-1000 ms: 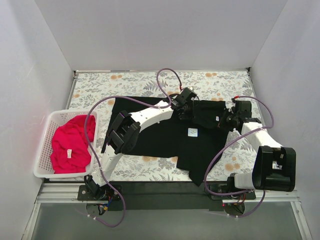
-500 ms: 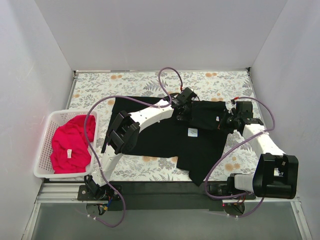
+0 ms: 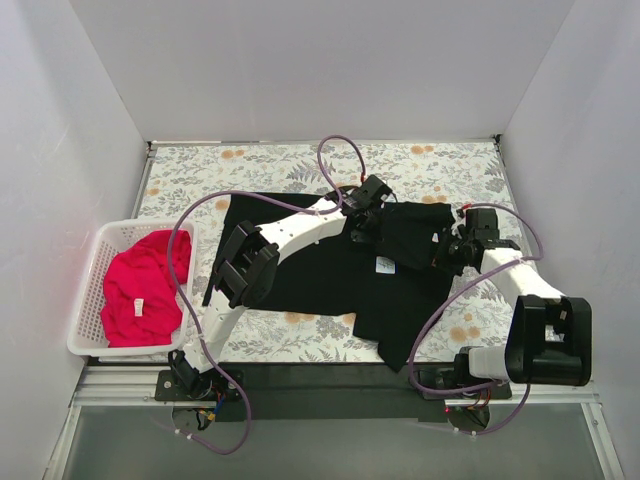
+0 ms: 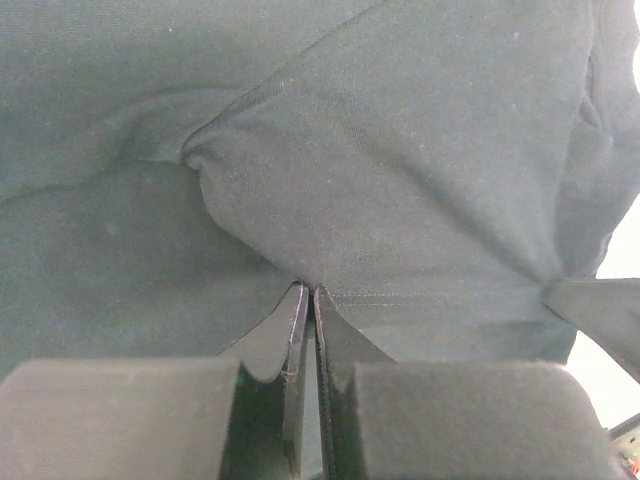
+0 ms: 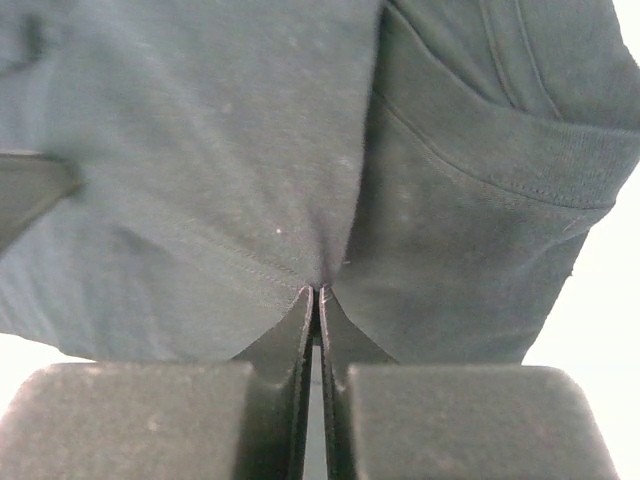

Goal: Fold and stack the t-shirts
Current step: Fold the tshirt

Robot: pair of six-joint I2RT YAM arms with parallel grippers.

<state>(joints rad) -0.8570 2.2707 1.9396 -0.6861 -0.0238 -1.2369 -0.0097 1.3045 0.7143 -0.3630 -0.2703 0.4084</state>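
Note:
The black t-shirt (image 3: 330, 270) lies spread on the floral table, its small white neck label (image 3: 385, 265) showing. My left gripper (image 3: 362, 222) is shut on a hem fold of the black shirt (image 4: 400, 190) near its upper middle. My right gripper (image 3: 452, 250) is shut on the shirt's right part (image 5: 250, 160), where a flap is folded over leftward. The red-pink t-shirt (image 3: 138, 288) lies crumpled in the white lattice basket (image 3: 86, 300) at the left.
The table (image 3: 260, 160) has a floral cover, with white walls on three sides. Purple cables loop over both arms. The basket sits at the table's left edge. The black shirt's lower corner hangs near the front edge (image 3: 395, 355).
My right gripper has drawn the shirt's right part slightly down, and the label still shows. My left gripper has barely moved.

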